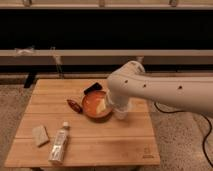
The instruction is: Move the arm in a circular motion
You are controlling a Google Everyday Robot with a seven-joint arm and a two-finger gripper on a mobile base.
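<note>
The arm [165, 90], thick, smooth and cream-beige with small dark screw holes, reaches in from the right edge. Its rounded joint [127, 80] hangs over the back right part of the wooden table [100, 145], just above an orange bowl [95, 107]. The gripper shows in part, pointing down below the arm's rounded end.
A white cup [121, 111] stands right of the bowl, under the arm. A small black object [92, 88] lies behind the bowl and a reddish-brown item [75, 105] left of it. A clear bottle [59, 145] and a beige block [40, 135] lie front left. A cable [206, 142] runs on the floor at right.
</note>
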